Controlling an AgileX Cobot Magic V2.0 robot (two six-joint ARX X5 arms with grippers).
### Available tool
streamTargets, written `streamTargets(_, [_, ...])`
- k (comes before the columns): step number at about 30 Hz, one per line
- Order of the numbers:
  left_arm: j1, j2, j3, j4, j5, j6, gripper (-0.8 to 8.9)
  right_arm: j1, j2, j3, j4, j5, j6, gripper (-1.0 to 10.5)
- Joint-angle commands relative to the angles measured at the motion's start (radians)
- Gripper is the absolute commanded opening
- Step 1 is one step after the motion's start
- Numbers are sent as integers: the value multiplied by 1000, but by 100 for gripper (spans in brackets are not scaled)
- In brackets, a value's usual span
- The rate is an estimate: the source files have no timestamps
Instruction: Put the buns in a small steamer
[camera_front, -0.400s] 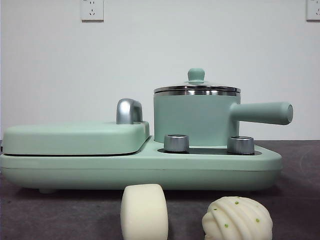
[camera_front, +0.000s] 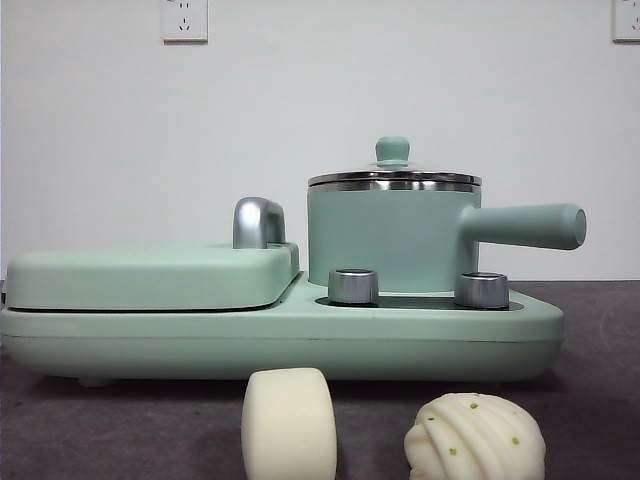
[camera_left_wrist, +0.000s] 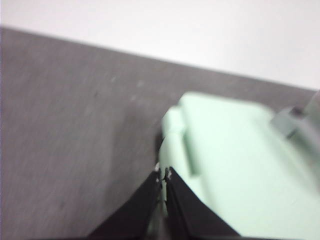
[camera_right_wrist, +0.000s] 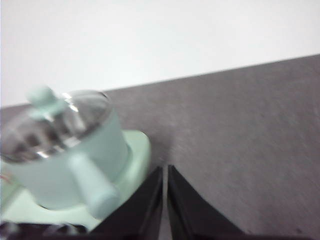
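both buns (camera_front: 289, 423) sit on the desk (camera_front: 600, 420) before the lidded small steamer (camera_front: 393, 238), your left claw (camera_left_wrist: 163, 176) and right claw (camera_right_wrist: 164, 170) pinched closed and empty; leave that lid (camera_front: 393, 176) on and a bun will just bounce off.

Looks like a plain test or lab bench rather than a home kitchen: dark grey felt-like tabletop (camera_front: 600, 420), bare white wall (camera_front: 320, 90) with two sockets (camera_front: 184, 19), a lone mint-green cooking appliance (camera_front: 280, 330) staged squarely facing the camera
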Motion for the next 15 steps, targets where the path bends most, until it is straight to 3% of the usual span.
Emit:
streamTargets(1, [-21, 87, 87, 3, 28, -11, 16, 3, 42, 98, -41, -34, 33, 15])
streamTargets(7, [-63, 293, 304, -40, 170, -2, 16, 3, 179, 322, -181, -172, 22, 15])
streamTargets(15, [-119, 542, 586, -235, 409, 95, 16, 3, 378, 552, -327, -438, -84, 15])
